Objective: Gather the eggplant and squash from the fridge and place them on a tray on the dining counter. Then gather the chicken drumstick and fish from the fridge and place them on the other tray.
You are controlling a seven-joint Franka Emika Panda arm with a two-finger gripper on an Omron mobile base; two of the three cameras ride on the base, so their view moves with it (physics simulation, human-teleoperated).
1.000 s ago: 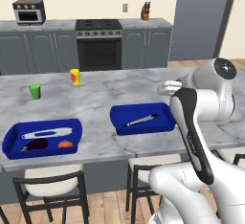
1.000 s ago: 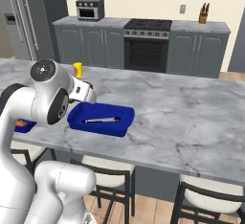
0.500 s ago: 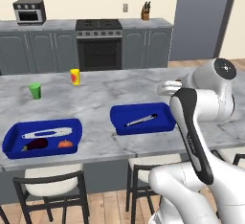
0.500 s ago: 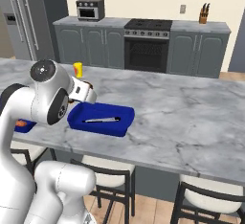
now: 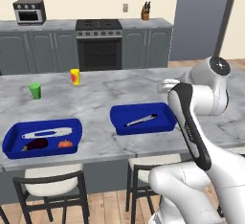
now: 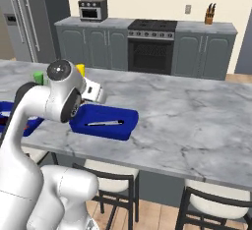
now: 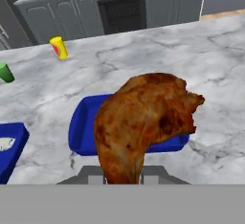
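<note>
Carrying chicken drumstick [image 7: 143,122] over dining counter [image 5: 105,94], near its front edge. Right-hand blue tray [image 5: 142,119] below, fish [image 5: 141,120] lying inside. Left tray [image 5: 42,137] at front-left corner holds eggplant [image 5: 35,144] plus small orange item. Gripper [image 7: 123,174] jaws pinching drumstick's narrow end. Risk: bulky meat swinging, slipping from thin grip, landing outside tray rim.

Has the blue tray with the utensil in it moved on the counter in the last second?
No. The blue tray sits in the same spot relative to the yellow cup and the counter edge.
</note>
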